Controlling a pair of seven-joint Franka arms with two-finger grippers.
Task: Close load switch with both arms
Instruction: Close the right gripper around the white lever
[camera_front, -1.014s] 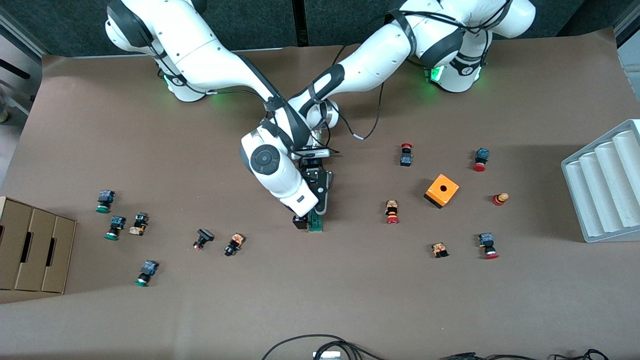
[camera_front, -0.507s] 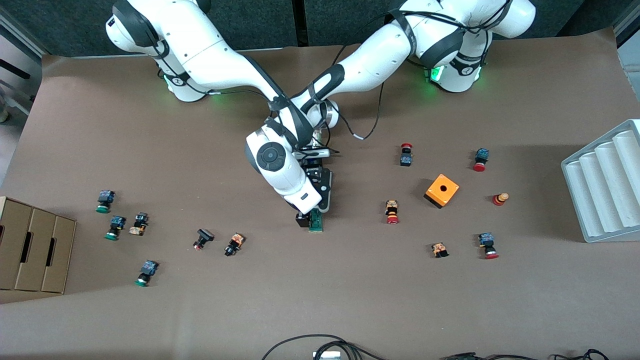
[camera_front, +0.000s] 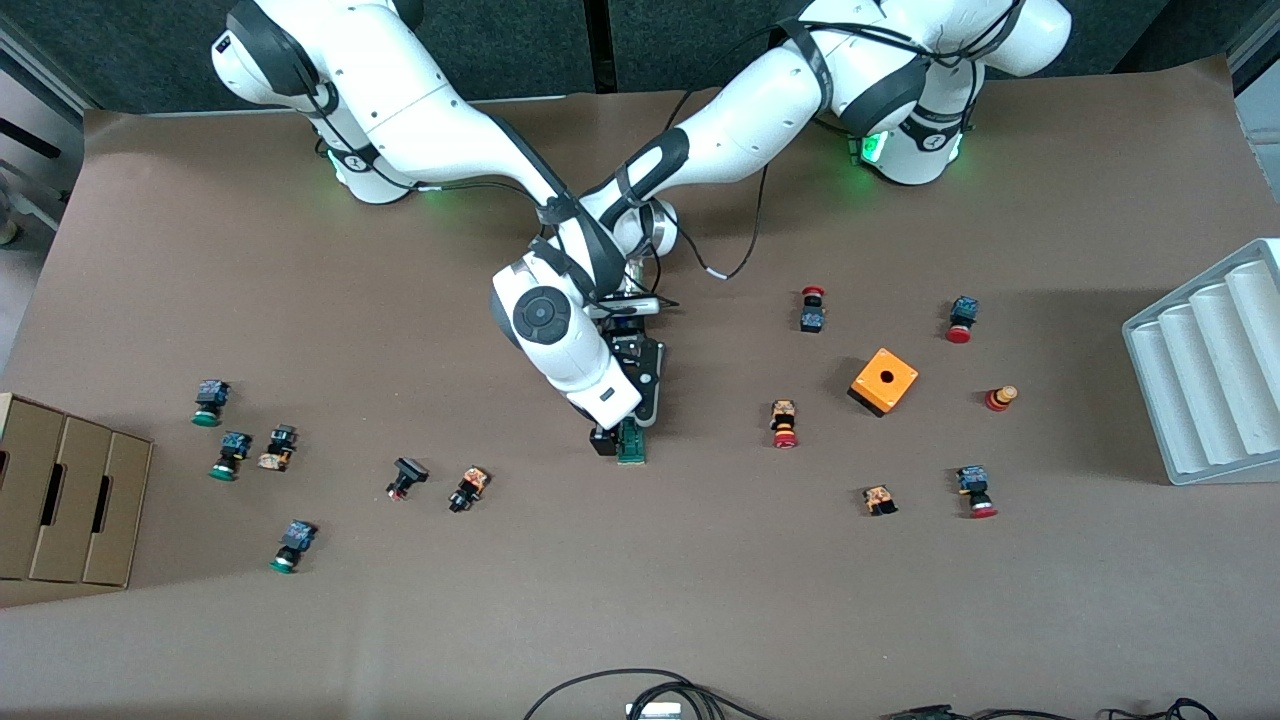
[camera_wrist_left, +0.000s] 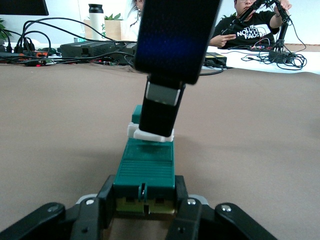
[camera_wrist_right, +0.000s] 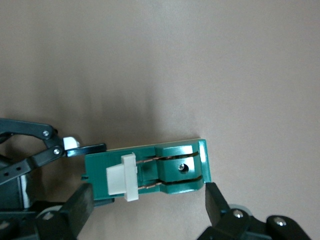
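Observation:
The load switch (camera_front: 631, 443), a narrow dark-green block with a white tab (camera_wrist_right: 122, 176), lies flat on the brown table between both hands. My left gripper (camera_front: 640, 412) (camera_wrist_left: 145, 194) is shut on one end of the switch (camera_wrist_left: 148, 167), a finger pressed on each side. My right gripper (camera_front: 606, 438) (camera_wrist_right: 147, 194) is open just above it, jaws spread along the switch's (camera_wrist_right: 150, 171) length, and one of its fingers (camera_wrist_left: 159, 112) stands at the white tab. The right arm's hand hides much of the switch in the front view.
An orange cube box (camera_front: 884, 382) and several red-capped push buttons (camera_front: 785, 424) lie toward the left arm's end. More push buttons (camera_front: 467, 489) and cardboard boxes (camera_front: 60, 500) lie toward the right arm's end. A white ribbed tray (camera_front: 1210, 370) sits at the table's edge.
The right arm's hand has shifted a little closer over the switch. The left gripper keeps its hold in the same place.

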